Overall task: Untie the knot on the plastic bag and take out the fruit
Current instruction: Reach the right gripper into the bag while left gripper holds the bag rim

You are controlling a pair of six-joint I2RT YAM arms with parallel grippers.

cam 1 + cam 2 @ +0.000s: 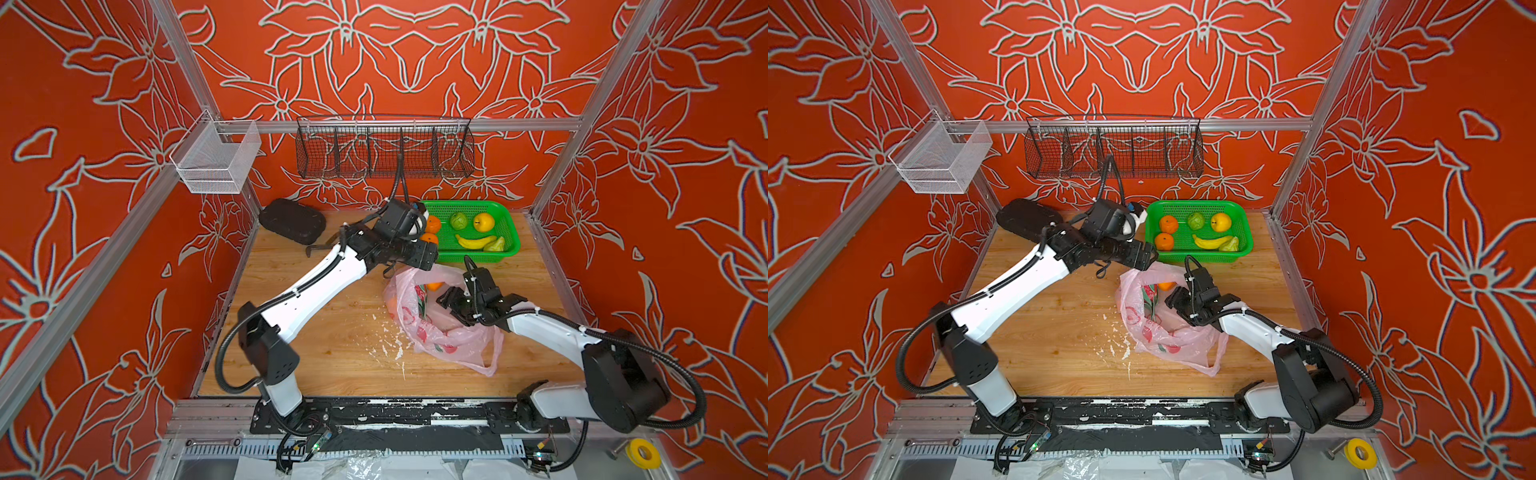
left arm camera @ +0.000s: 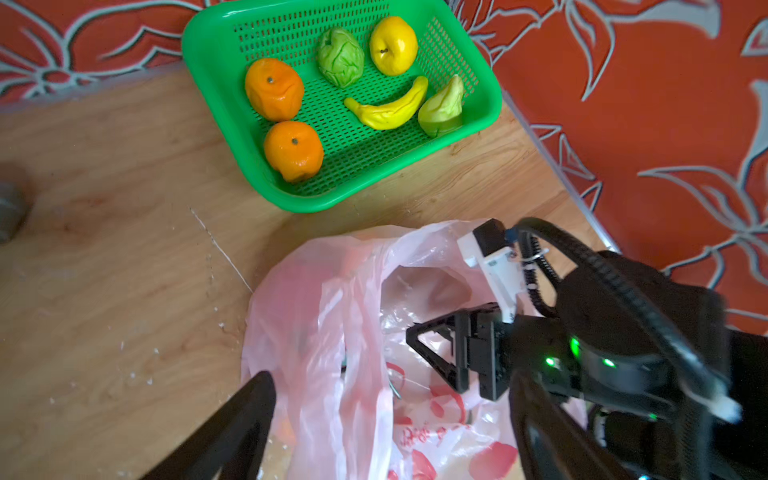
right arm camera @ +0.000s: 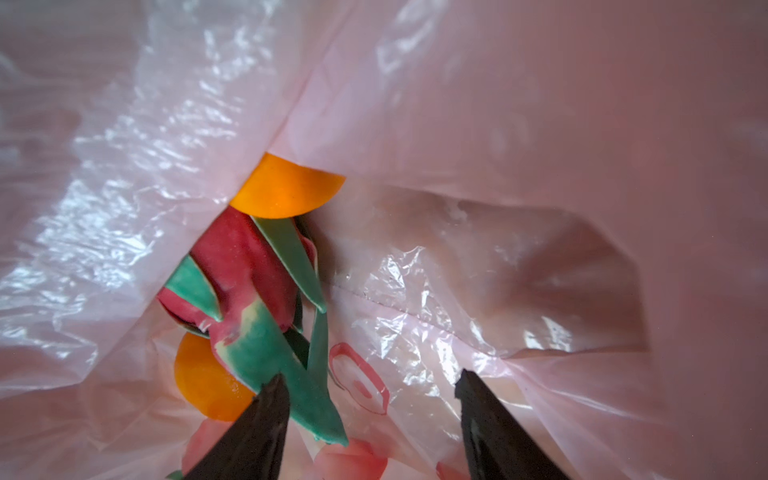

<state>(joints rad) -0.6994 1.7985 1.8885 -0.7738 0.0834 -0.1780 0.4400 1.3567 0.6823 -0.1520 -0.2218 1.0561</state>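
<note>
The pale pink plastic bag (image 1: pixel 449 345) (image 1: pixel 1183 345) lies on the wooden table with its mouth wide; the knot does not show. My right gripper (image 1: pixel 444 301) (image 3: pixel 371 374) is open inside the mouth. A pink-and-green dragon fruit (image 3: pixel 245 266) lies just ahead of it, one green scale beside a fingertip, with two oranges (image 3: pixel 286 191) next to it. My left gripper (image 1: pixel 432 259) (image 2: pixel 390 376) hangs open over the bag's far edge (image 2: pixel 332 311), a fold of plastic between its fingers, untouched. The other fruit lies in the green basket (image 1: pixel 511 245) (image 2: pixel 199 54).
The basket also holds a yellow banana (image 2: pixel 390 110). A black pad (image 1: pixel 291 220) lies at the back left. A black wire basket (image 1: pixel 384 151) and a white mesh basket (image 1: pixel 216 160) hang on the rails. White flecks (image 1: pixel 390 340) dot the table left of the bag.
</note>
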